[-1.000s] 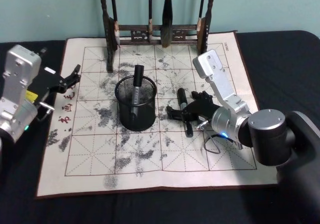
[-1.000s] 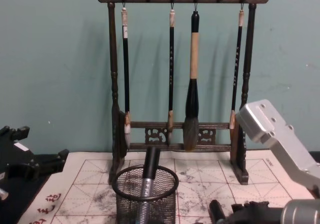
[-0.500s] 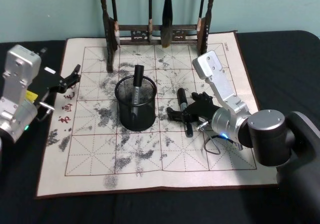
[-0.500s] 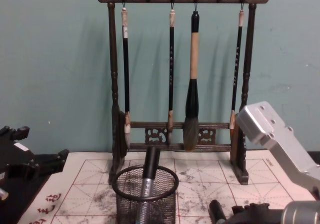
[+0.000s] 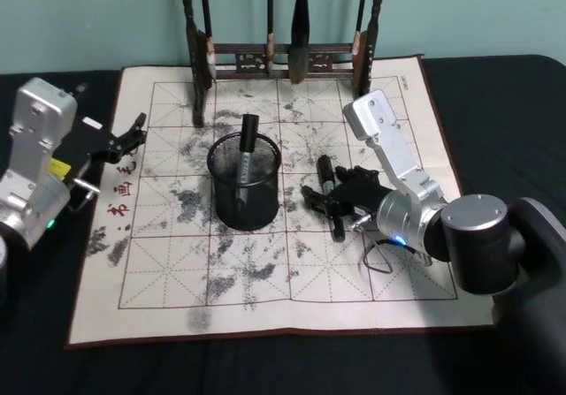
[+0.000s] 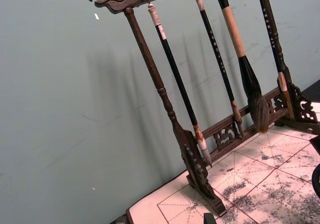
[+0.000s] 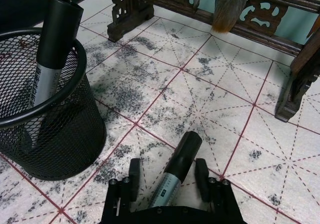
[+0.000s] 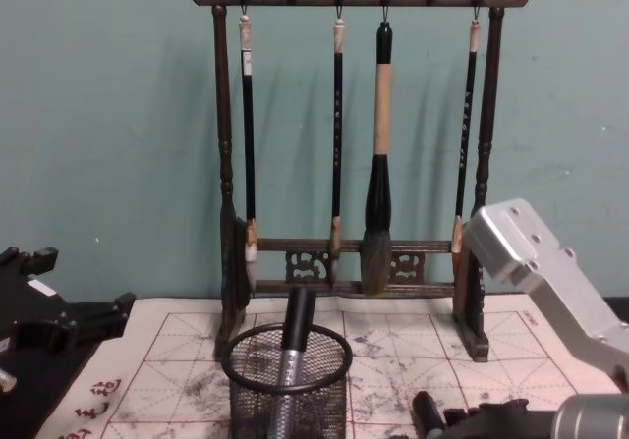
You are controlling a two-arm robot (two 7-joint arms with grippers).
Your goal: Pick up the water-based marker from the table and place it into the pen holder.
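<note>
While right pincer gapes around one marker, second marker in pen holder, left pincer parted over table, left.

Dark table: ink-smudged mat; on mat pen holder, marker, brush rack.

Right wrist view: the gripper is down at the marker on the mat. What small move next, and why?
Probably close the right gripper on the marker. Its jaws stand open either side of it, and it lies flat on the mat, so a grasp must precede any lift toward the pen holder. The left gripper sits parked at the mat's left edge.
</note>
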